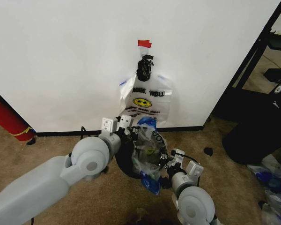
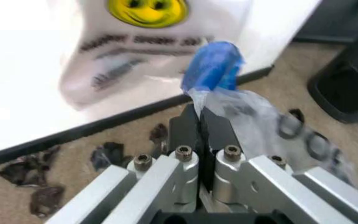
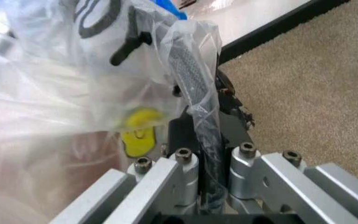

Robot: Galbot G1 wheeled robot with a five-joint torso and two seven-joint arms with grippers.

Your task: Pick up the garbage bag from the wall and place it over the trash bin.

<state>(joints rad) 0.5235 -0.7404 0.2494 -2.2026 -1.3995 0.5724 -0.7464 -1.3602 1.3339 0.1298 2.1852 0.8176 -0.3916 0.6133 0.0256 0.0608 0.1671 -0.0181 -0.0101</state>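
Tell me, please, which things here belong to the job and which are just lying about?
Job: garbage bag pinched in the shut left gripper and right gripper; trash bin beneath it; wall.
Lying about: bags still hung on the wall; red roll; big black bin.

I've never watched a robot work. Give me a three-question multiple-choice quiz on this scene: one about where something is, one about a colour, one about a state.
1. Where does the other THANK YOU bag hang?
A. on the wall
B. on a shelf
C. from a chair

2. What colour is the tape above the hook?
A. green
B. red
C. yellow

3. How is the left gripper?
A. wide open
B. shut on nothing
C. shut on the garbage bag

Answers: 1 A, it hangs against the white wall. 2 B, the strip is plainly red. 3 C, its fingers pinch the bag's blue-edged plastic; the right gripper grips the other side, above the trash bin.
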